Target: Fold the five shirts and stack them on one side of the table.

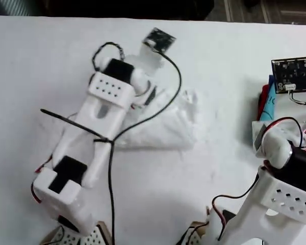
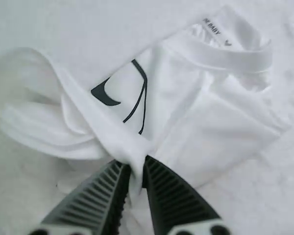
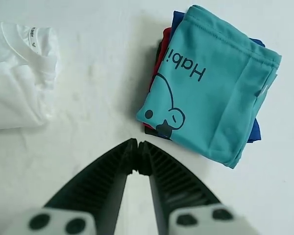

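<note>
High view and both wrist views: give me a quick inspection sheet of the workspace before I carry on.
Surface: white table.
Job's things: white shirt partly folded mid-table, collar showing; folded stack by the right arm, teal on top, blue and red edges beneath.
Clutter: nothing seen.
Grippers: left gripper shut on a fold of the white shirt; right gripper shut, holding nothing, over the table near the folded stack.
Cables: black cable runs along the left arm and across the white shirt; red and black wires loop at the right arm.
Surroundings: dark floor past the far edge.
</note>
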Available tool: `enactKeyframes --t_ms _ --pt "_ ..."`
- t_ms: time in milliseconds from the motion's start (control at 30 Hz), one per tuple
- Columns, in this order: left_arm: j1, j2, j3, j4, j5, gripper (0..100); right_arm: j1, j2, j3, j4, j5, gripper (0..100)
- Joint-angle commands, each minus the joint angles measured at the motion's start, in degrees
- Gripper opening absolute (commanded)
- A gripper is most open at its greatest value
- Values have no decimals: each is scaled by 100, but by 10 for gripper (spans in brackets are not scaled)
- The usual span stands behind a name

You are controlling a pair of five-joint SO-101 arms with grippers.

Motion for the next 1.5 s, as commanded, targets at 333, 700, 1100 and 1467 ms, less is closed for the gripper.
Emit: enactKeyframes --t_ms 333,700,1100,1467 --pt "637 382 -642 -475 53 22 4 -22 0 -92 44 18" --pt "936 1270 -1618 -484 53 24 4 -13 26 -180 44 18" --pt "1051 1631 -1793 387 53 312 4 -13 26 -215 44 18" --pt "-48 1112 -1793 563 35 226 4 -13 26 -215 44 18"
